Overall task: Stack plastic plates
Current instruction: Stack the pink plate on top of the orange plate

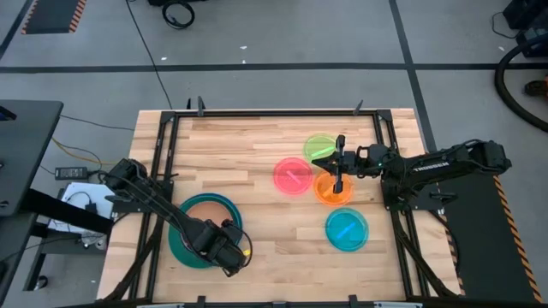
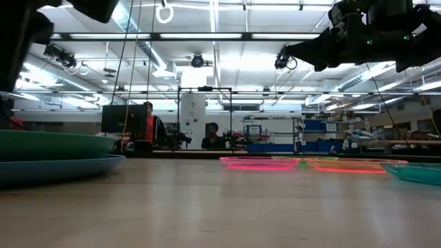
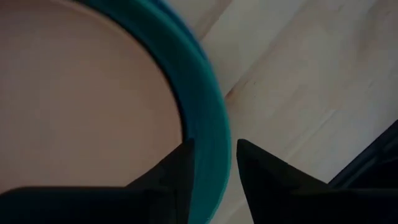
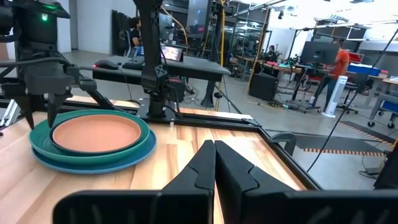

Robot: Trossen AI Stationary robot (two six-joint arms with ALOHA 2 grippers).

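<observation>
A stack of large round plastic plates is seen on the left half of the wooden table: a blue plate at the bottom, teal plates above it, and a medium tan plate lying flat inside the topmost one. All are set level, rims up; being round, no long axis is shown.

The left gripper is positioned at the stack's near-right edge, its fingers parted to either side of the teal rim, with nothing gripped.

Four small translucent plates lie separately on the right half: a pink one, a green one, an orange one and a cyan one.

The right gripper is held above the green and orange plates, its fingers pressed together and empty.
</observation>
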